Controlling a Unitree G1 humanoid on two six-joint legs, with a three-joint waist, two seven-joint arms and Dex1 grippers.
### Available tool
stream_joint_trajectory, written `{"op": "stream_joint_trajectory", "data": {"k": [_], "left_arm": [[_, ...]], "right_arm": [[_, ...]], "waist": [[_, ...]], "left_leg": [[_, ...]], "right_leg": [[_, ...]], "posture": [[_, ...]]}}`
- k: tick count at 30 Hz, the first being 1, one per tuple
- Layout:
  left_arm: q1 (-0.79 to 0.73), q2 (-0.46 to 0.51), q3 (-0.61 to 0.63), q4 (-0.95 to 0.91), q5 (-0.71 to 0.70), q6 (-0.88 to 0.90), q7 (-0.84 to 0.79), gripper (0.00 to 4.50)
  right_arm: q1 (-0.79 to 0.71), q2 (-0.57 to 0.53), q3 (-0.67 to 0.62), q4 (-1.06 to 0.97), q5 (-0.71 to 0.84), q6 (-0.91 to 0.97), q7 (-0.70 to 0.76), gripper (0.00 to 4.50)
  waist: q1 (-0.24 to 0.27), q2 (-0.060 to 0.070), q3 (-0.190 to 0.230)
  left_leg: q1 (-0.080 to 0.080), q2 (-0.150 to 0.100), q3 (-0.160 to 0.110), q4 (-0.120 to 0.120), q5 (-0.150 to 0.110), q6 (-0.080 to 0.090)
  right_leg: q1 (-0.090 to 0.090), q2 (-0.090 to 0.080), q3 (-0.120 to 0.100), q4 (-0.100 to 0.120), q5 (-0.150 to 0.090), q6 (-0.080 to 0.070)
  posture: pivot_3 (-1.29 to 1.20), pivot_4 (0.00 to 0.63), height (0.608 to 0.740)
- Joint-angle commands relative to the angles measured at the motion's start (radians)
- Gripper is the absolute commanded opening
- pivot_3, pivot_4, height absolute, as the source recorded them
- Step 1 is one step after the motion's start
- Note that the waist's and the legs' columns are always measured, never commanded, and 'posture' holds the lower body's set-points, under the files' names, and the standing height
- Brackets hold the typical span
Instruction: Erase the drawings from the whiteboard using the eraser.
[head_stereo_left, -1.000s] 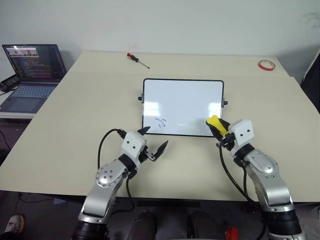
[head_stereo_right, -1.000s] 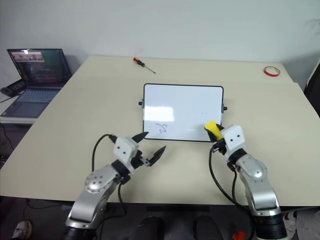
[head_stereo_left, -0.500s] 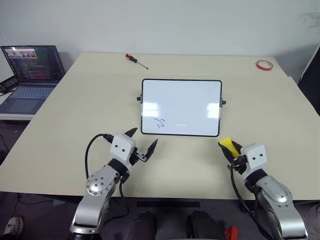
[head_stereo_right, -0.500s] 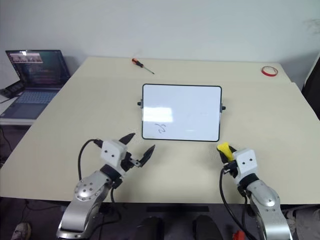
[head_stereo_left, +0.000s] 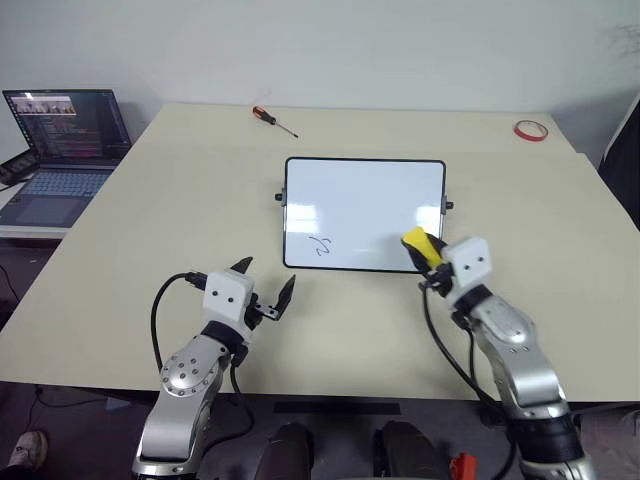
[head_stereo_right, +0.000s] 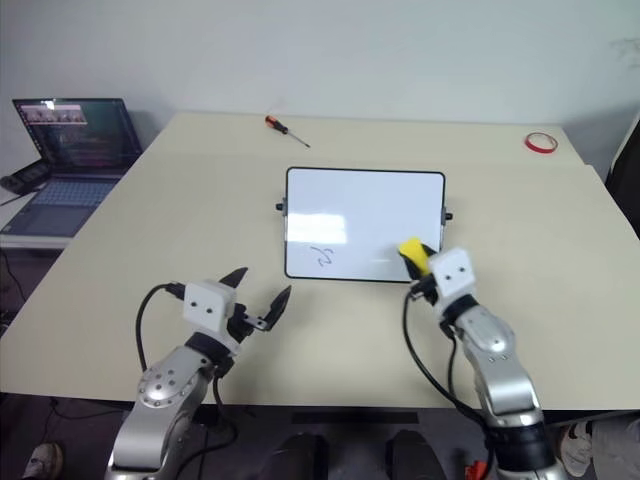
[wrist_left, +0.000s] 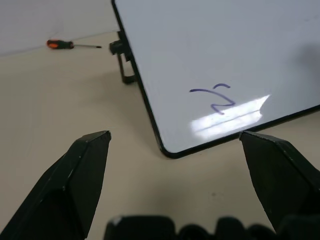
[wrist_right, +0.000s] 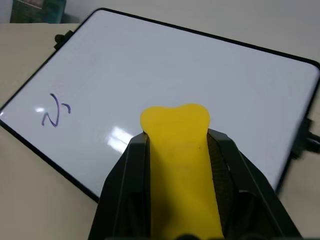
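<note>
One drawing (head_stereo_left: 322, 247) is all we can make out on the whiteboard (head_stereo_left: 363, 213), a dark blue scribble near its near-left corner; the rest of the white surface looks clean. The board stands propped up mid-worktop (head_stereo_left: 150, 230). The eraser (head_stereo_left: 421, 248), a yellow block, sits clamped in the partly closed right gripper (head_stereo_left: 428, 256) at the board's near-right edge. Half a second ago we had that arm pulled back off the board toward the worktop's near edge; now it is back over the corner it occupied a second ago. We read this as a fresh stroke starting, with the remaining scribble well to the left of the eraser. The left gripper (head_stereo_left: 262, 293) is spread wide, empty, and has drifted leftward, clear of the board. Screwdriver (head_stereo_left: 275, 118), red tape ring (head_stereo_left: 531, 130) and laptop (head_stereo_left: 62, 150) lie unmoved.
</note>
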Motion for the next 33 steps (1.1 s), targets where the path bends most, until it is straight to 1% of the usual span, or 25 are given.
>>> {"op": "stream_joint_trajectory", "data": {"k": [1, 5, 8, 14, 16, 19, 23, 27, 29, 33], "left_arm": [[0.010, -0.003, 0.006, -0.007, -0.025, 0.001, -0.011, 4.50], [0.015, -0.006, -0.005, -0.004, -0.040, 0.005, -0.027, 4.50], [0.015, -0.007, -0.009, -0.008, -0.047, 0.017, -0.034, 4.50], [0.025, -0.001, -0.010, -0.032, -0.057, 0.039, -0.042, 4.50], [0.024, -0.002, -0.012, -0.039, -0.055, 0.050, -0.041, 4.50], [0.015, -0.001, -0.016, -0.053, -0.054, 0.071, -0.042, 4.50], [-0.004, 0.002, -0.015, -0.065, -0.056, 0.098, -0.045, 4.50], [-0.025, 0.002, -0.013, -0.083, -0.057, 0.127, -0.040, 4.50], [-0.026, 0.001, -0.013, -0.091, -0.057, 0.136, -0.039, 4.50], [-0.029, -0.002, -0.014, -0.107, -0.055, 0.153, -0.034, 4.50]], "right_arm": [[-0.096, 0.029, 0.034, 0.077, -0.014, -0.077, 0.012, 1.19], [-0.260, 0.099, 0.091, 0.287, -0.056, -0.144, 0.001, 1.19], [-0.340, 0.133, 0.117, 0.431, -0.103, -0.189, -0.023, 1.19], [-0.408, 0.167, 0.161, 0.611, -0.187, -0.236, -0.084, 1.19], [-0.437, 0.185, 0.167, 0.679, -0.215, -0.236, -0.124, 1.19], [-0.495, 0.199, 0.163, 0.788, -0.220, -0.308, -0.128, 1.19], [-0.557, 0.200, 0.152, 0.903, -0.227, -0.356, -0.152, 1.19], [-0.526, 0.229, 0.184, 0.899, -0.218, -0.404, -0.094, 1.19], [-0.484, 0.244, 0.200, 0.870, -0.186, -0.399, -0.010, 1.19], [-0.405, 0.234, 0.245, 0.804, -0.186, -0.346, 0.112, 1.19]], "waist": [[0.000, 0.000, 0.000], [-0.001, 0.000, 0.000], [-0.002, 0.000, 0.000], [0.001, 0.000, 0.000], [-0.002, 0.000, 0.000], [-0.005, 0.000, 0.000], [-0.005, 0.000, 0.000], [-0.005, 0.000, 0.000], [-0.007, 0.000, 0.000], [-0.011, 0.000, 0.000]], "left_leg": [[0.000, 0.000, 0.000, 0.000, 0.000, 0.000], [0.000, 0.000, 0.000, 0.000, 0.000, 0.000], [0.000, 0.001, 0.000, 0.000, 0.000, 0.000], [-0.001, 0.000, 0.000, -0.001, 0.000, 0.000], [-0.001, 0.000, 0.000, -0.001, 0.000, 0.000], [0.001, 0.002, 0.000, 0.000, 0.000, 0.000], [0.002, 0.002, 0.000, 0.000, 0.000, 0.000], [0.002, 0.002, 0.000, 0.000, 0.000, 0.000], [0.002, 0.002, 0.000, 0.000, 0.000, 0.000], [0.002, 0.003, -0.001, -0.001, 0.000, 0.000]], "right_leg": [[0.000, 0.000, 0.000, 0.000, 0.000, 0.000], [0.000, 0.000, 0.000, 0.001, 0.000, 0.000], [-0.001, 0.000, 0.000, 0.001, 0.000, 0.000], [-0.001, 0.000, 0.000, 0.000, 0.000, 0.000], [-0.002, 0.000, 0.000, 0.001, 0.000, -0.001], [-0.001, 0.000, 0.000, 0.002, 0.001, -0.002], [0.000, 0.000, 0.000, 0.002, 0.002, -0.003], [0.000, 0.000, 0.000, 0.002, 0.002, -0.003], [0.000, 0.000, 0.000, 0.002, 0.002, -0.003], [-0.001, 0.000, 0.000, 0.002, 0.002, -0.003]], "posture": [[0.00, 0.150, 0.740], [0.00, 0.150, 0.740], [0.00, 0.150, 0.740], [0.00, 0.150, 0.740], [0.00, 0.150, 0.740], [0.00, 0.150, 0.740], [0.00, 0.150, 0.740], [0.00, 0.150, 0.740], [0.00, 0.150, 0.740], [0.00, 0.150, 0.740]]}}
